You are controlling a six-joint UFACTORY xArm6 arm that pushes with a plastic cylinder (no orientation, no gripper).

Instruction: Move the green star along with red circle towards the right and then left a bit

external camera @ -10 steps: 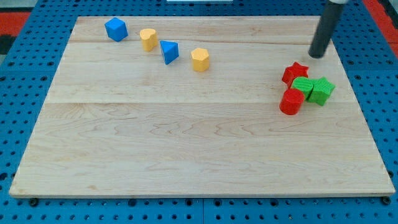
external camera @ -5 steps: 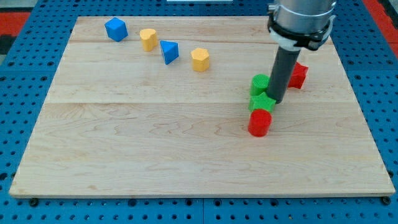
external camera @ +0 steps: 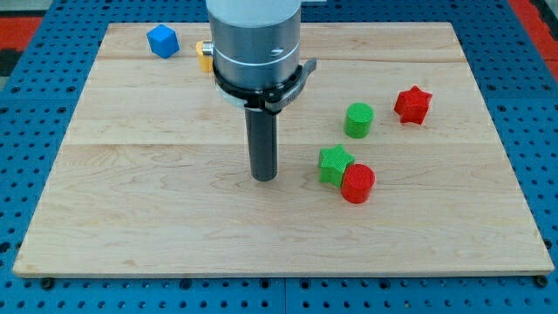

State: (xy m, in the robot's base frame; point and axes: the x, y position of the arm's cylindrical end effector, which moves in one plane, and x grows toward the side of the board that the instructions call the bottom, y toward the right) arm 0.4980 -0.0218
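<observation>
The green star (external camera: 334,164) lies flat right of the board's middle, with no clear long axis; one point faces the view's top. The red circle (external camera: 357,183) touches it at the lower right, round face up. My tip (external camera: 264,177) rests on the wood just left of the star, apart from it; the arm ends in a bare rod with no claw. Further up sit a green cylinder (external camera: 358,119) and a red star (external camera: 412,105). A blue cube (external camera: 162,40) and a half-hidden yellow block (external camera: 203,55) lie at the top left.

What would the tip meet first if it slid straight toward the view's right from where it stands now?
Most likely the green star, right of my tip, with the red circle touching it just beyond.
</observation>
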